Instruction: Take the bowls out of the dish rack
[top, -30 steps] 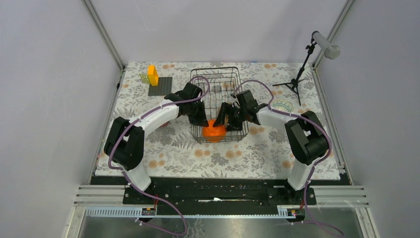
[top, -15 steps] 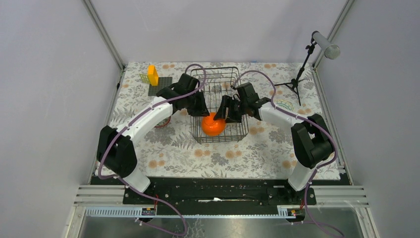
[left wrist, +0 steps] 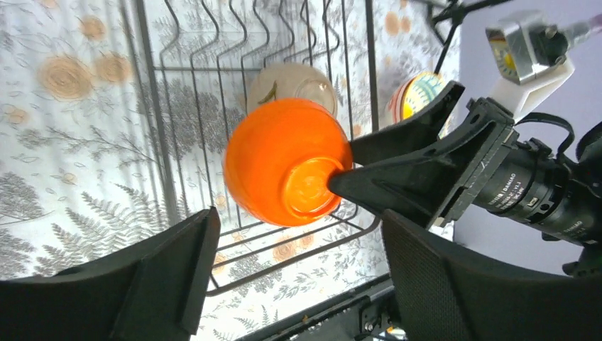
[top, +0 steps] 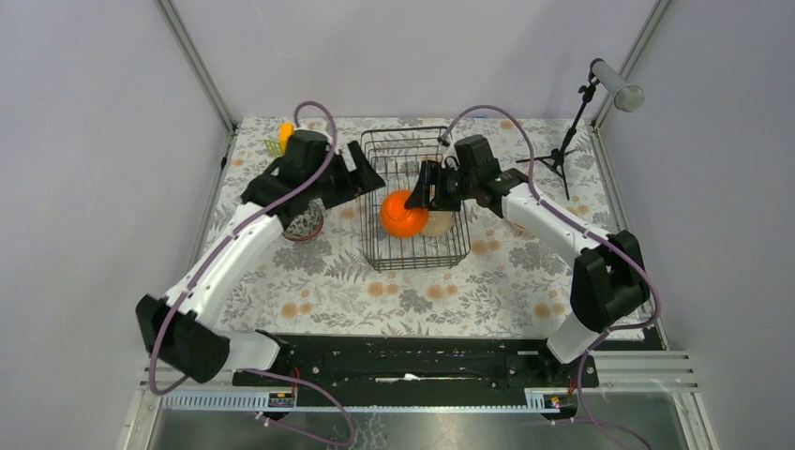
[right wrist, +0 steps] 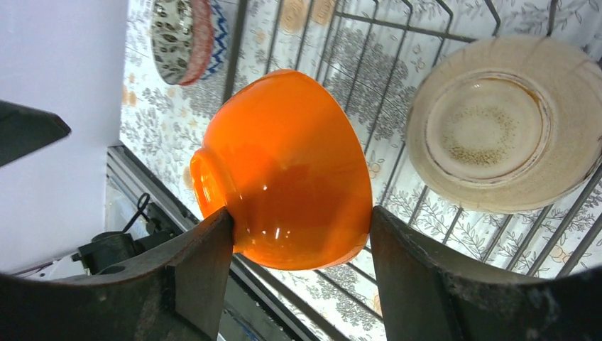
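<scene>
The black wire dish rack stands at mid-table. My right gripper is shut on the bright orange bowl, held tilted above the rack floor; its two fingers press the bowl's sides. A cream bowl lies in the rack beside it, bottom up. My left gripper hangs open at the rack's left side, apart from the orange bowl, with nothing between its fingers. A red-and-blue patterned bowl sits on the cloth left of the rack.
A colourful bowl stands on the cloth right of the rack. A yellow block sits at the back left, partly behind my left arm. A microphone stand is at the back right. Rack wires lie below the orange bowl.
The left gripper has opened and drawn back up and to the left. The right gripper has raised the orange bowl higher, uncovering the cream bowl.
</scene>
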Tool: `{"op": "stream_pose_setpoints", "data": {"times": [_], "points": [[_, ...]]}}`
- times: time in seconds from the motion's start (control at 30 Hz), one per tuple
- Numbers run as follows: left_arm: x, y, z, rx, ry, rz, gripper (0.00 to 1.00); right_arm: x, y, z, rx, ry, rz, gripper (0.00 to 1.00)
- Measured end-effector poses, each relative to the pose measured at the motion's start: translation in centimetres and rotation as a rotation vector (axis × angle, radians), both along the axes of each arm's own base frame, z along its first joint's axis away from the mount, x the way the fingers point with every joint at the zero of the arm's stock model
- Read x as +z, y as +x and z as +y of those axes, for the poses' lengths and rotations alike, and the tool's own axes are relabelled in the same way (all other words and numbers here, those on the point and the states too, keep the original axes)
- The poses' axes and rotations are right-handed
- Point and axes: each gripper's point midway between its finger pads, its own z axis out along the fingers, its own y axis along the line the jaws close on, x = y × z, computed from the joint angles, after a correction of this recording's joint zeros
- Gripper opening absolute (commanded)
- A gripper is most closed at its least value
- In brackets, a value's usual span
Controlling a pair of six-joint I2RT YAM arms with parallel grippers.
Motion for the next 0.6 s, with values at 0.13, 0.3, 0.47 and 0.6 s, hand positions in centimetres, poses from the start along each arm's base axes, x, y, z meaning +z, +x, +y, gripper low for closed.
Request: {"op": "stream_pose_setpoints", "data": {"times": [0.13,0.3,0.47,0.6], "points": [[3.6,0.2,3.1,0.075,-0.092,-0.098,0.99,2.9,0.1,0.4,0.011,0.056,-0.030,0.49],[5.4,0.7,5.0,0.108,-0.260,-0.132,0.98,5.7,0.0,1.2,0.036,0.169,0.000,0.48],[3.4,1.0,5.9,0.133,-0.415,-0.047,0.91,8.9,0.3,2.3,0.060,0.327,0.016,0.48],[4.0,0.7,5.4,0.103,-0.523,-0.018,0.82,11.8,0.2,3.5,0.100,0.480,0.015,0.49]]}}
